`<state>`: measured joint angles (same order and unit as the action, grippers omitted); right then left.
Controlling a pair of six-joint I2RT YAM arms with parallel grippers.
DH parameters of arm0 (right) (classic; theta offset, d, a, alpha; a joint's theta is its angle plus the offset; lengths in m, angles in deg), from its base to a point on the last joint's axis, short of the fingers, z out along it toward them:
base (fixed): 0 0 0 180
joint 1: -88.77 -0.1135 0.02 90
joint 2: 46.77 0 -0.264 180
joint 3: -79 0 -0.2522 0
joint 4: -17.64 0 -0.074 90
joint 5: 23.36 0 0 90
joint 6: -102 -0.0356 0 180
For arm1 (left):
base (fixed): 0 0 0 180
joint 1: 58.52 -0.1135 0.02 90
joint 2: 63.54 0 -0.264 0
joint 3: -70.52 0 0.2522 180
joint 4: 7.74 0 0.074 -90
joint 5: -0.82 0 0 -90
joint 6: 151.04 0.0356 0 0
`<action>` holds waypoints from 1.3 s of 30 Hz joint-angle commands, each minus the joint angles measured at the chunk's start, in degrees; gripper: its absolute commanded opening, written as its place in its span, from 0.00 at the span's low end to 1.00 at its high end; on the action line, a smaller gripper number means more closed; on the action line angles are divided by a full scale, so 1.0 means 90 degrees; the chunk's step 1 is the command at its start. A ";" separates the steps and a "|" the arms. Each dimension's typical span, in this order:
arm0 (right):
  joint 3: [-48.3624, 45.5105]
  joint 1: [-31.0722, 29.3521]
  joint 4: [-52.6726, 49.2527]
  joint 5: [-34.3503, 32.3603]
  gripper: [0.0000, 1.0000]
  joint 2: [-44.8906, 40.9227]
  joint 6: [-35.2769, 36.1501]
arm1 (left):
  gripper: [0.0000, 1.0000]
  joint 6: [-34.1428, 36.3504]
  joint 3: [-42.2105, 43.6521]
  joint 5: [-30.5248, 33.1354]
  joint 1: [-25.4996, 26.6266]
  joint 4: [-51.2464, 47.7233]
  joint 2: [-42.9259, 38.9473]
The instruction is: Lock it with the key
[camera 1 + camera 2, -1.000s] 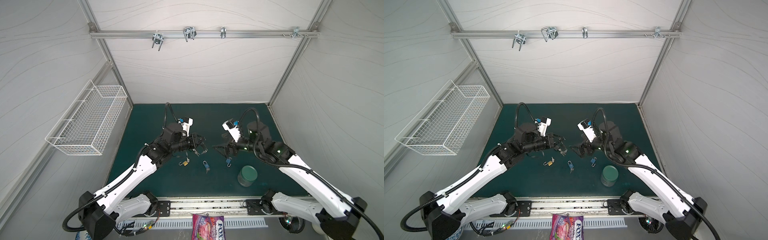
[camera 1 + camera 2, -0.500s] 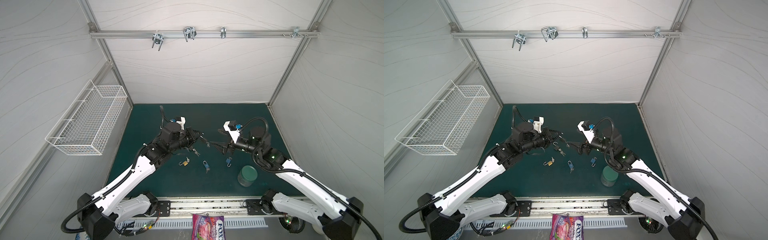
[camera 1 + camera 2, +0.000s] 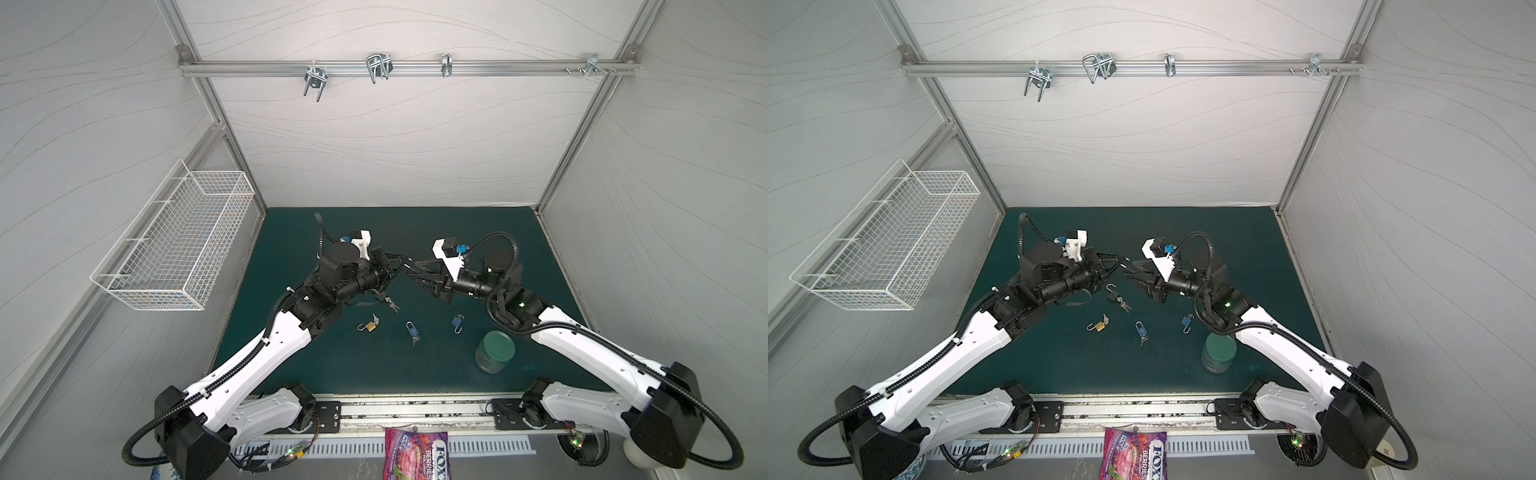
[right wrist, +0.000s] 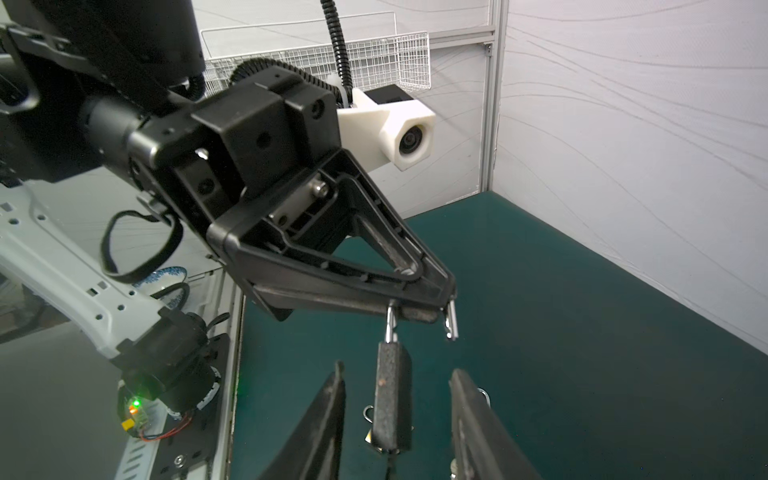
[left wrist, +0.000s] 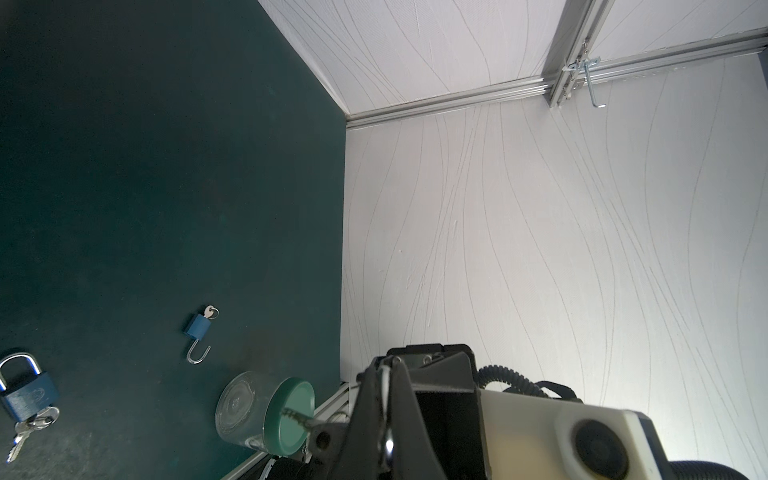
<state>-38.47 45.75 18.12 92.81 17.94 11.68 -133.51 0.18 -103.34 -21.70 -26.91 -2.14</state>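
Observation:
A black padlock (image 4: 392,395) hangs by its open silver shackle (image 4: 390,326) from my left gripper (image 4: 415,309), which is shut on the shackle. My right gripper (image 4: 397,370) is open, one finger on each side of the padlock body with a gap on both sides. In both top views the left gripper (image 3: 405,262) and right gripper (image 3: 414,272) meet tip to tip above the middle of the green mat (image 3: 478,232). In the left wrist view a key's toothed blade (image 5: 296,417) shows beside my left gripper (image 5: 386,368). I cannot tell whether it sits in the lock.
On the mat lie another black padlock with keys (image 3: 384,297), a brass padlock (image 3: 370,327), a shut blue padlock (image 3: 411,330) and a blue padlock with its shackle open (image 3: 457,322). A green-lidded jar (image 3: 494,351) stands front right. A wire basket (image 3: 178,241) hangs on the left wall.
Both grippers rose from the mat and came together at the middle. My right jaws narrowed from wide open to flank the padlock hanging from the left gripper.

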 commanded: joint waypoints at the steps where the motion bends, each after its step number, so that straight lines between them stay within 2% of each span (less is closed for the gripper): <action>1: 0.0167 -0.0035 0.0232 0.0186 0.35 0.0075 -0.0002 | 0.00 -0.0195 -0.0285 -0.0088 -0.0009 0.0539 0.0024; 11: 0.0276 -0.0056 -0.0150 0.0034 0.00 -0.0023 -0.0175 | 0.00 -0.0196 -0.0158 0.0020 -0.0013 0.0561 -0.0098; 13: 0.0382 -0.0055 -0.0417 -0.0098 0.00 -0.0101 -0.0215 | 0.00 -0.0103 -0.0159 0.0024 -0.0027 0.0553 -0.0113; 17: 0.0599 -0.0062 -0.1250 -0.0464 0.00 -0.0390 -0.0066 | 0.44 0.0701 -0.0412 -0.0006 -0.0314 -0.0159 -0.0256; 19: 0.0736 -0.0013 -0.1777 -0.0612 0.00 -0.0517 0.0005 | 0.56 0.1297 -0.0605 -0.0063 -0.0631 -0.0764 -0.0337; 22: 0.1244 0.0231 -0.2941 -0.0184 0.00 -0.0463 0.0146 | 0.57 0.2339 -0.0766 -0.0388 -0.1064 -0.1082 -0.0463; 25: 0.1638 0.0375 -0.3822 0.0268 0.00 -0.0388 0.0233 | 0.54 0.3555 -0.1082 -0.0940 -0.1174 -0.1379 -0.0361; 29: 0.2022 0.0752 -0.4337 0.1483 0.00 -0.0208 0.0042 | 0.48 0.4703 -0.1358 -0.2045 -0.1179 -0.1395 -0.0138; 35: 0.2648 0.0818 -0.4955 0.2584 0.00 0.0225 -0.0004 | 0.48 0.5399 -0.1965 -0.3557 -0.1154 -0.1333 0.0406; 39: 0.2696 0.0817 -0.4745 0.2839 0.00 0.0261 -0.0216 | 0.49 0.5566 -0.2237 -0.4060 -0.0981 -0.1447 0.0691</action>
<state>-15.82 53.00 -23.54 112.37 20.34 10.57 -88.03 -16.83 -132.19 -31.69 -40.11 3.35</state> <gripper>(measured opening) 0.147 0.488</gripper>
